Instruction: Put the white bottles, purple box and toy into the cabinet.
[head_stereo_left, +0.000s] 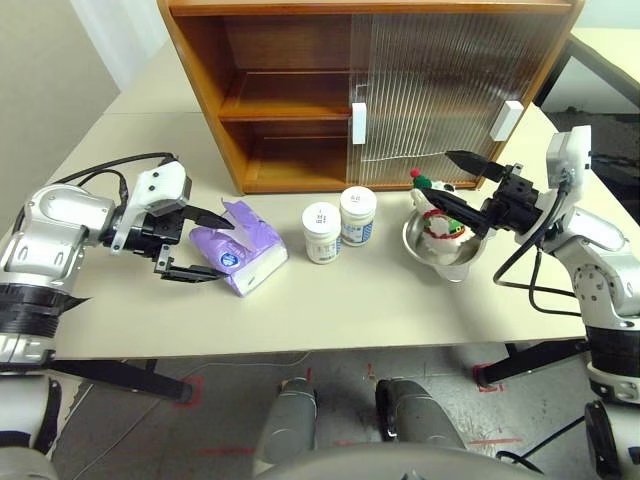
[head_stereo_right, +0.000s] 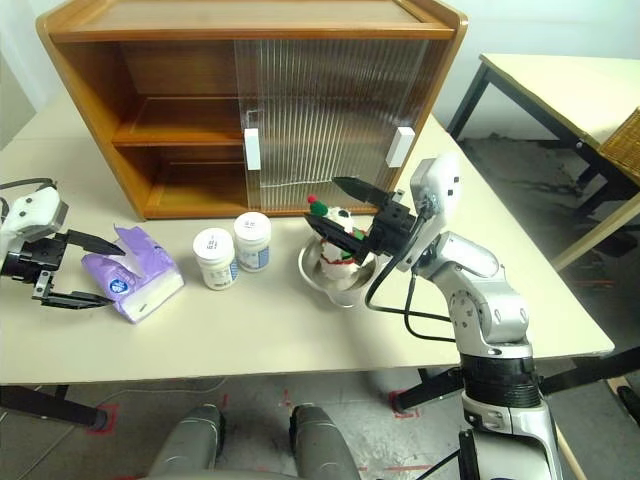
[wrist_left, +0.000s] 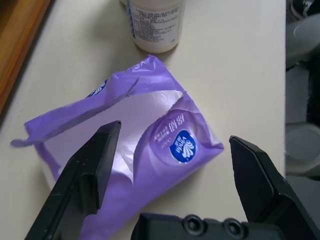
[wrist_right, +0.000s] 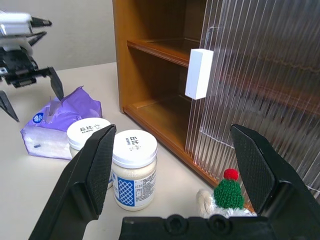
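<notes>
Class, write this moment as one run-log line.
left gripper: open, astride purple box | right gripper: open above toy | white bottles: on table | cabinet: left side open

On the beige counter (head_stereo_left: 330, 300), near the wooden cabinet (head_stereo_left: 290, 90): lavender tissue pack (head_stereo_left: 245, 250) left, two white lidded jars (head_stereo_left: 338, 225) centre, plush toy (head_stereo_left: 440, 222) in steel bowl (head_stereo_left: 445, 258) right.

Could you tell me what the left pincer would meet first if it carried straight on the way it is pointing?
Most likely the purple box. The left pincer is open, angled down toward the table, with the box lying in line between its two fingers; depth is hard to judge, but nothing else sits in between.
</notes>
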